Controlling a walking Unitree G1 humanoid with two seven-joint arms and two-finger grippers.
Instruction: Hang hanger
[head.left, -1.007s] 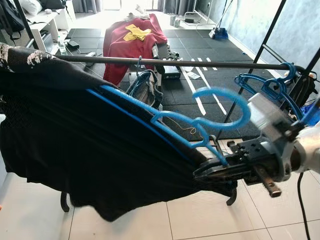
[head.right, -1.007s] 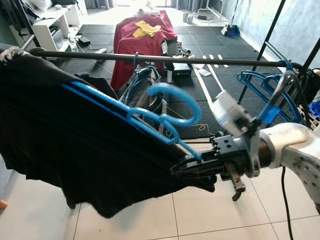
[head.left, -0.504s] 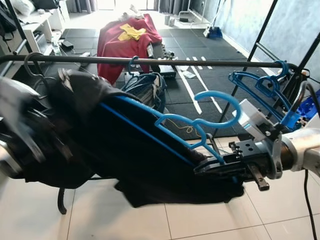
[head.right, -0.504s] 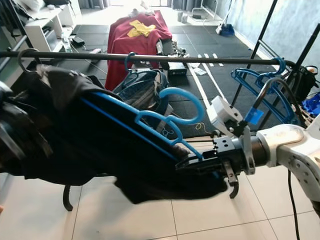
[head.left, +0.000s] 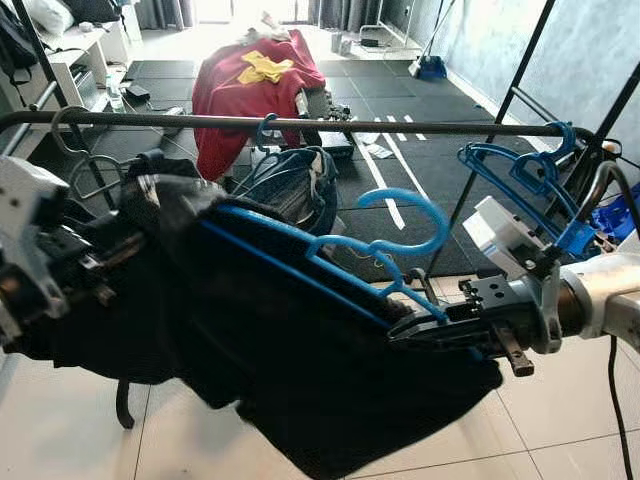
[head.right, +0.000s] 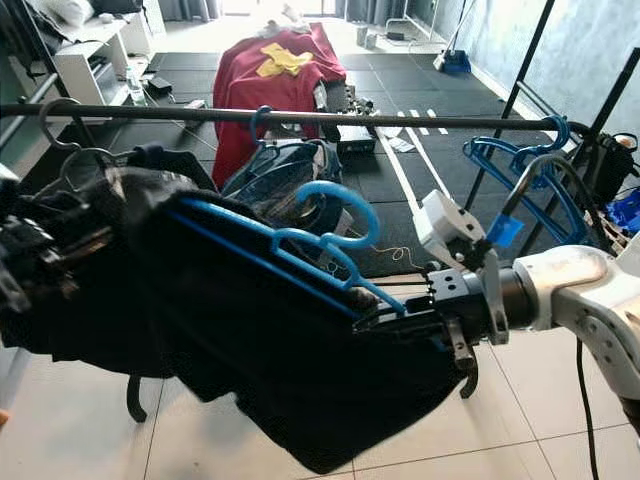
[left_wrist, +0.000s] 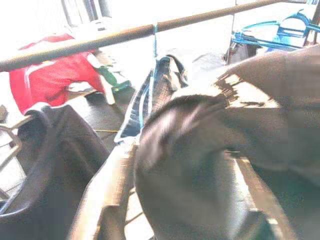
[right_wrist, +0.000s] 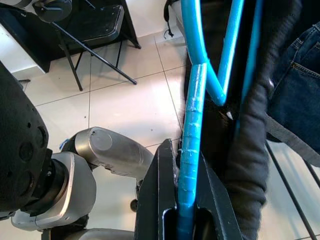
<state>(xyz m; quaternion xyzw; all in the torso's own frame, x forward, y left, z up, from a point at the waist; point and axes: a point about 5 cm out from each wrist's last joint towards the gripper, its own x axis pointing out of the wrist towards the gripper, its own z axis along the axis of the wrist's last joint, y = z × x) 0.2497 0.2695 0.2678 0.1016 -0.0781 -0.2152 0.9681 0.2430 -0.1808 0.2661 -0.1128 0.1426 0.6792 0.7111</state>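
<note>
Our right tool stayed clenched on blue hanger, hook still below rail, not yet over it. Left tool clutched black garment, now bunched; lift remained.

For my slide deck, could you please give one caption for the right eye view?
Right gripper holds a blue hanger with a black garment below the rail.

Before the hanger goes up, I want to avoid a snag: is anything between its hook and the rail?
Nothing visible blocks it. The blue hanger with the black garment, gripped by the right tool, has its hook below the rail, under a bare stretch. Hanging jeans and spare hangers sit either side.
</note>
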